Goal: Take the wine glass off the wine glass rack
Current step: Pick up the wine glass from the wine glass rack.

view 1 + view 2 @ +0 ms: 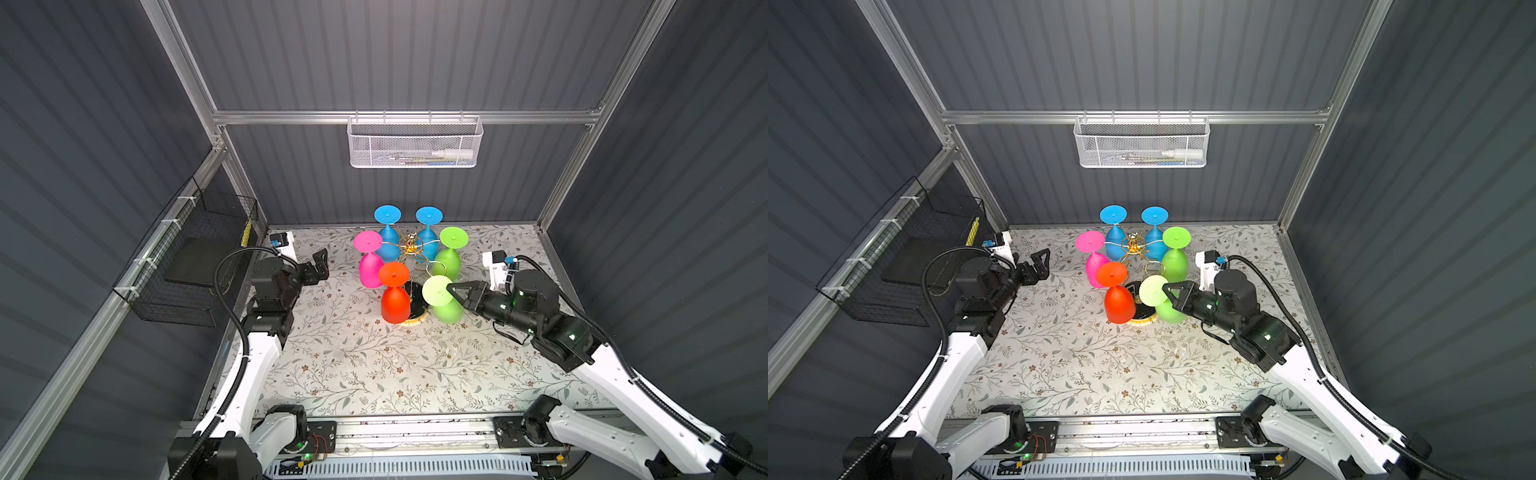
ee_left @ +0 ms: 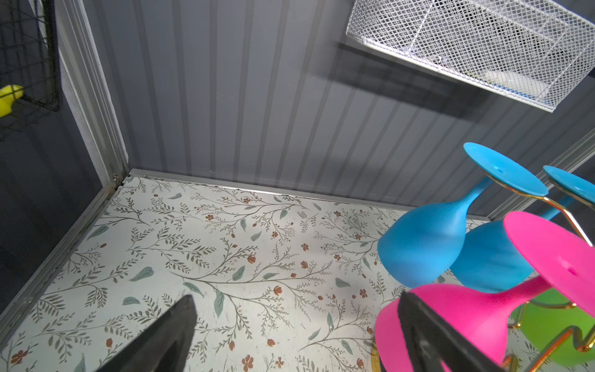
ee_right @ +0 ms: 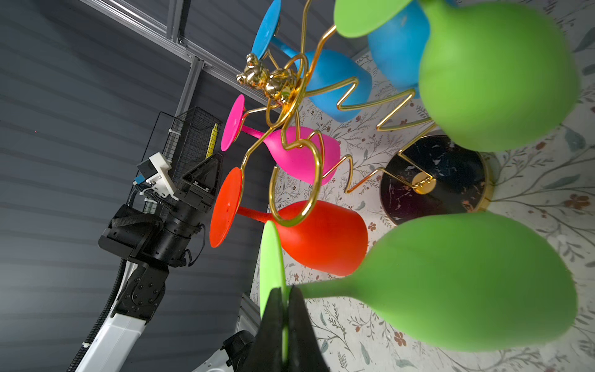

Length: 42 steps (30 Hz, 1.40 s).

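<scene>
Black wire basket (image 1: 187, 257) hangs on the left wall, at 9 o'clock of the scene.

Left gripper (image 1: 318, 266) hovers over the floral table (image 1: 353, 365) at 9 o'clock of the wine glass rack (image 1: 409, 246). It is near the pink glass but not touching it. Jaws are spread wide and released. In the left wrist view both fingers (image 2: 161, 338) stand apart with only table between them.

The rack stands toward the back middle of the table, its gold post on a round black gold-rimmed base (image 3: 450, 167). White mesh basket (image 1: 415, 143) is on the back wall at 12 o'clock, above the rack.

Five glasses hang bowl-down around the post. Read from a top view:
- pink glass (image 1: 371, 268) at 9 o'clock
- blue glass (image 1: 388, 247) at 11
- orange glass (image 1: 395, 303) at 7
- second blue glass (image 1: 428, 243) at 1
- green glass (image 1: 449, 259) at 3

Light-green wine glass (image 1: 448, 309) sits at 5 o'clock of the post, bowl down, just beside the base and near the orange glass.

Right gripper (image 3: 284, 299) reaches in from 3 o'clock. Its fingers are clenched on the edge of that glass's flat foot disc.

In the right wrist view the nearest ring-ended arm is empty. The light-green stem is apart from it, so this glass is off the ring. Cannot tell if its bowl rim touches the table.
</scene>
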{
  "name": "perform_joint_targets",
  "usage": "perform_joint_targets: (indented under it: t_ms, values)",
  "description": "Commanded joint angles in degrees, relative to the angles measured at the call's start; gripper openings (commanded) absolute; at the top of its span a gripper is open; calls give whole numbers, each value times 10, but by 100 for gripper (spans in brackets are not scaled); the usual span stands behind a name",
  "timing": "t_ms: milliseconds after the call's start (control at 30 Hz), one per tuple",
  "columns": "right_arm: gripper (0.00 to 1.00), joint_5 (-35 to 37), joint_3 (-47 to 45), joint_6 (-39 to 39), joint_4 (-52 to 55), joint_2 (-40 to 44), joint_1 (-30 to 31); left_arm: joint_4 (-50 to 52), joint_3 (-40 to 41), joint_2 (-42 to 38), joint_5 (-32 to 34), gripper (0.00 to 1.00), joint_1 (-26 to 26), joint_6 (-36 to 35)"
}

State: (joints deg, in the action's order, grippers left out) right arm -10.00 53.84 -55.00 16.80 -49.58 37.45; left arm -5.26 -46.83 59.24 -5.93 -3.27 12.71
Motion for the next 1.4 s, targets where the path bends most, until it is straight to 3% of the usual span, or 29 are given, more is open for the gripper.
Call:
perform_joint_targets:
  t_ms: [0,200,300,467,633,833,1067,1367]
  values:
    - [0,53,-5,14,43,46,-6,18,-34,-26,8,100,4,-6]
    - [0,104,24,60,112,102,-52,81,-124,-26,-124,93,3,15]
    - [0,125,61,103,128,102,-62,108,-179,-13,-237,88,3,23]
    - [0,153,140,204,157,72,-62,51,-214,13,-365,83,-1,91]
    - [0,127,210,281,138,35,-62,21,-249,53,-410,81,-51,116]
    - [0,36,272,335,104,-13,-61,-33,-291,114,-456,79,-131,148]
    - [0,-53,307,349,60,-58,-61,-27,-381,183,-481,76,-220,129]
    - [0,-131,328,338,12,-105,-59,-34,-436,246,-500,74,-292,127]
